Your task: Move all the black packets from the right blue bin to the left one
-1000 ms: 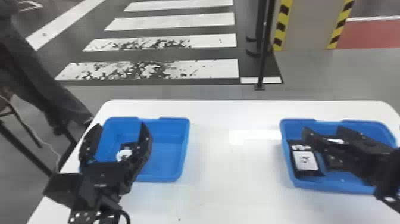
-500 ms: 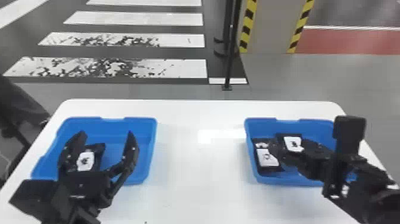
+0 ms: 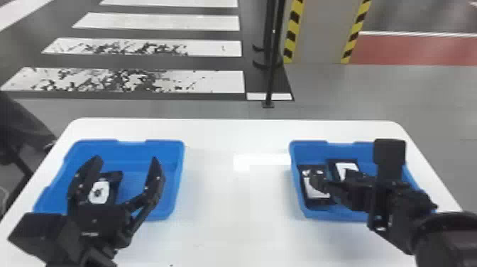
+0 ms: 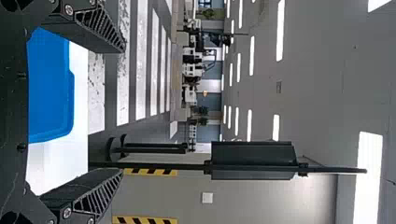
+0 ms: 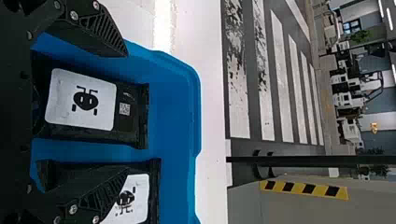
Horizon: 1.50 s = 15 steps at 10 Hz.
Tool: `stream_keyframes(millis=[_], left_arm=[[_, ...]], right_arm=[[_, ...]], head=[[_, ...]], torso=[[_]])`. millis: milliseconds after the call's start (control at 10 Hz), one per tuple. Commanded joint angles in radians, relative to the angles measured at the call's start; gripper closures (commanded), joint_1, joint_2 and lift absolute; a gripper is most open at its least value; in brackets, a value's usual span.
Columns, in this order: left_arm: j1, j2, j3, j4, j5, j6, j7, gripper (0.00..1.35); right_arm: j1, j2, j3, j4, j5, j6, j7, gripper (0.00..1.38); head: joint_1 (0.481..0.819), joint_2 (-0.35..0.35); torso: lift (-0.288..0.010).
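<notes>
A white tabletop (image 3: 216,213) spans the middle and lower part of the head view, carrying two blue bins well apart. The left blue bin (image 3: 170,174) sits at the middle left of the frame, the right blue bin (image 3: 308,145) at the middle right. Over the near part of the left one is the left gripper (image 3: 126,161), at the lower left, its fingers wide apart with nothing clamped in them. At the right of the frame, the right gripper (image 3: 333,177) is over the other bin, its fingers also apart and holding nothing. Three black packets come next in size. One packet (image 3: 99,192) lies in the left bin, showing between the left gripper's fingers, closer to the outer one. The other two lie side by side in the right bin: in the right wrist view, one packet (image 5: 128,107) shows between that gripper's fingers, while its neighbour (image 5: 152,186) is partly hidden behind one finger; whether they touch, I cannot tell. Smallest are the white labels, facing up on all three.
</notes>
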Motion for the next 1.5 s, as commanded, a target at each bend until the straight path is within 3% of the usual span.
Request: stream_keyframes(millis=[0,700,1400], left_arm=[[-0.004,0.0,-0.001,0.0,0.0,0.004,-0.003,0.13],[-0.011,0.0,-0.001,0.0,-0.002,-0.001,-0.006,0.13],[-0.013,0.002,0.001,0.0,-0.01,-0.004,-0.006,0.13]], right_arm=[[-0.017,-0.001,0.023,0.035,-0.001,-0.002,0.001,0.18],[-0.049,-0.004,0.051,0.13,0.015,-0.015,0.001,0.27],[-0.037,-0.005,0.081,0.101,0.017,0.042,-0.013,0.41]], head=[[0.695,-0.019],[0.695,-0.008],[0.695,0.009]], torso=[[-0.14],[-0.14],[-0.14]])
